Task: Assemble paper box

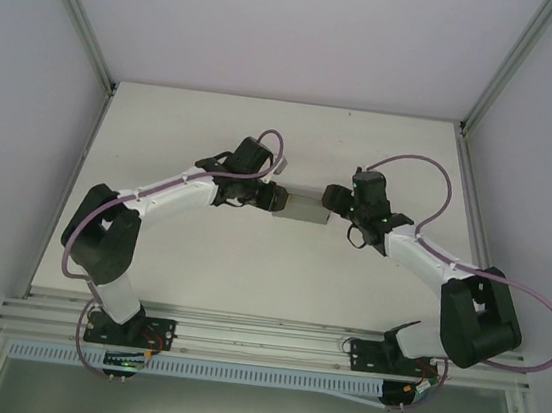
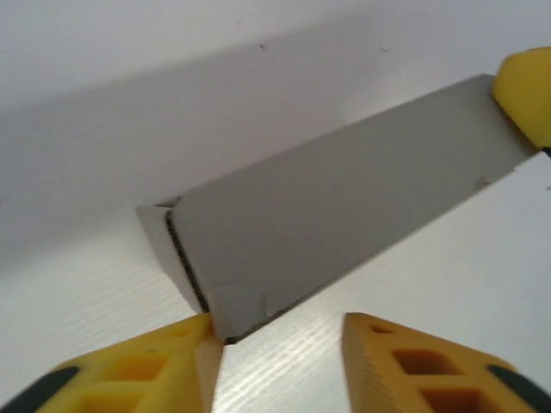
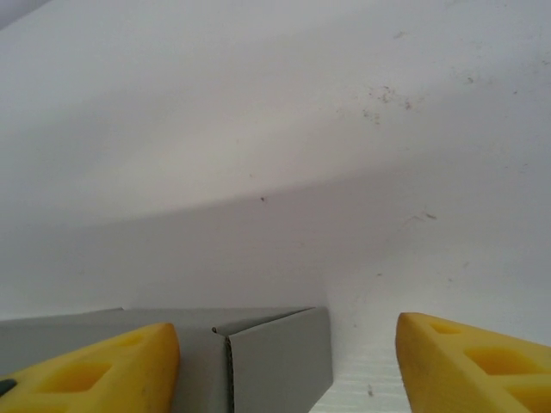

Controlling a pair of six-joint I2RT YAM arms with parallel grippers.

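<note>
Two arms: left gripper point(image 2: 275, 337) at nine o'clock, right gripper point(image 3: 286, 334) at three, both with fingers spread apart, flank one grey paper box point(image 1: 304, 208) on the white table point(image 1: 248, 274).

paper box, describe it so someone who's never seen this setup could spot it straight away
Start at the white table and find its middle, where the left claw and right claw face each other. Lying between them is the paper box, a small long carton; its plain grey sets it apart from the white surface and the dark claws.
</note>
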